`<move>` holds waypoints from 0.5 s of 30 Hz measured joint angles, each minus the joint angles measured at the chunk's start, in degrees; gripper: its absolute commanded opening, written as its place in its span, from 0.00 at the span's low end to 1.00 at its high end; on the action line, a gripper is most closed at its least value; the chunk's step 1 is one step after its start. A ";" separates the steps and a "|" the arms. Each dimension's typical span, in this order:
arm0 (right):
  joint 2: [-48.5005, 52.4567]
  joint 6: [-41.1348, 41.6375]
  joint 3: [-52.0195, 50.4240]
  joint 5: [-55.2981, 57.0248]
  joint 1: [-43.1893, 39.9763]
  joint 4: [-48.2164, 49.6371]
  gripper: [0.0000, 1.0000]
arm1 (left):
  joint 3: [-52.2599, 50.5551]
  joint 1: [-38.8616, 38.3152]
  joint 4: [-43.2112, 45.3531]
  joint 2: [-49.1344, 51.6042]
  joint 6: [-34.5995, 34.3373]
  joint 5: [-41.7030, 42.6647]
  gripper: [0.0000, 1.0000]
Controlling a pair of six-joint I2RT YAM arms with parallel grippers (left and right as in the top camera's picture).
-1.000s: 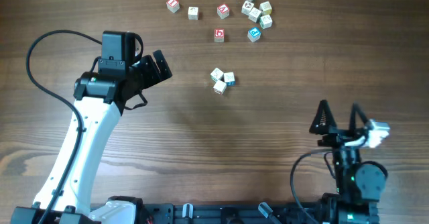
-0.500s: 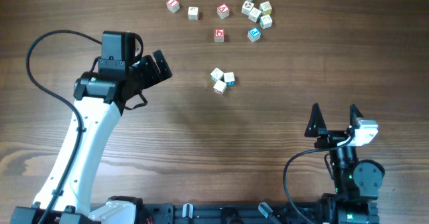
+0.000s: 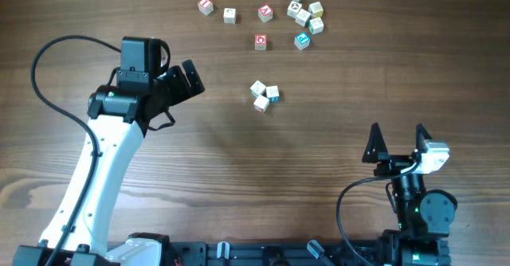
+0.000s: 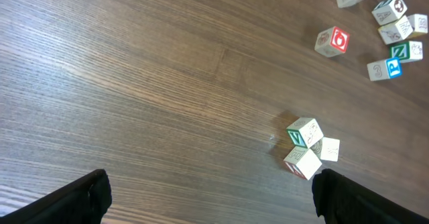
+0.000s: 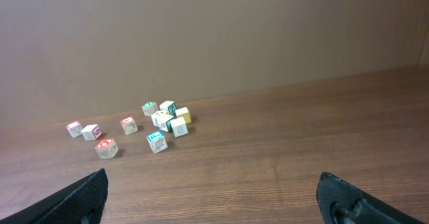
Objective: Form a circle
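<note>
The circle [image 3: 264,95] is a tight cluster of three pale letter cubes touching one another, near the middle of the table. The left wrist view shows the circle [image 4: 308,147] just ahead of the right-hand finger [image 4: 338,197]. My left gripper [image 3: 194,79] hovers open to the left of the cluster, apart from it, and my left gripper [image 4: 211,200] has only bare wood between its fingers. My right gripper [image 3: 397,131] stands open near the table's front right, well away from the cubes. In its own view my right gripper [image 5: 214,190] is empty.
Several loose letter cubes [image 3: 299,15] lie scattered along the far edge, also visible as loose cubes [image 4: 392,23] in the left wrist view and as loose cubes [image 5: 164,120] in the right wrist view. A brown wall rises behind the table.
The right arm tilted early in the second, then held still. The left arm and the cubes have not moved.
</note>
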 measured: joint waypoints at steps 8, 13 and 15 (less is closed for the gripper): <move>0.00 0.00 0.00 0.00 0.00 -0.04 1.00 | -0.13 0.04 4.94 -0.11 0.11 -2.75 1.00; 0.00 0.00 0.00 0.00 0.00 -0.02 1.00 | -8.20 -0.46 17.09 -8.94 0.50 -6.05 1.00; 0.00 0.00 0.00 0.00 0.00 -0.02 1.00 | -13.42 -0.57 21.40 -15.26 0.79 -7.30 1.00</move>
